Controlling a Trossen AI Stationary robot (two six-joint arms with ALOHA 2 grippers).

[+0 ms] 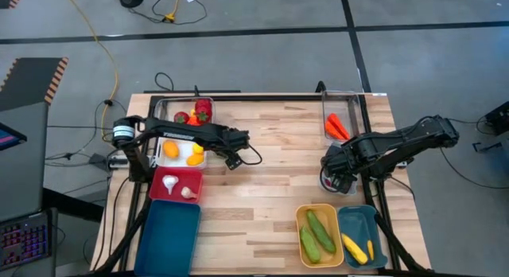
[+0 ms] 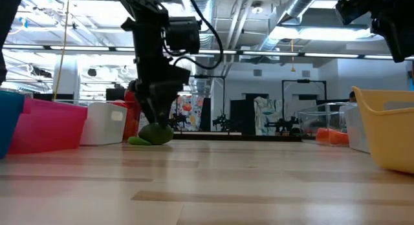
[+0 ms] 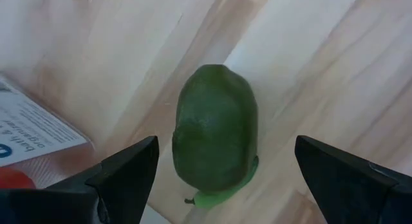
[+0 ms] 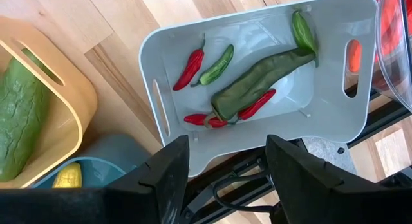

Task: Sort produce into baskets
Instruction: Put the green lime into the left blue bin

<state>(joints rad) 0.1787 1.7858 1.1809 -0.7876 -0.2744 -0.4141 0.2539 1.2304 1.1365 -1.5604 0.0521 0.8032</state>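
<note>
Left gripper (image 3: 219,179) straddles green vegetable (image 3: 215,137), fingers spread.

Wooden table (image 1: 262,165); yellow cable (image 1: 102,46), grey floor (image 1: 262,62), keyboard (image 1: 24,241)

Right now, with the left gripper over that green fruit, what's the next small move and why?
Probably lower the left gripper and close it on the green fruit. Its fingers are open on either side of the fruit, which lies loose on the table, outside any basket. The right gripper waits over the white basket.
</note>
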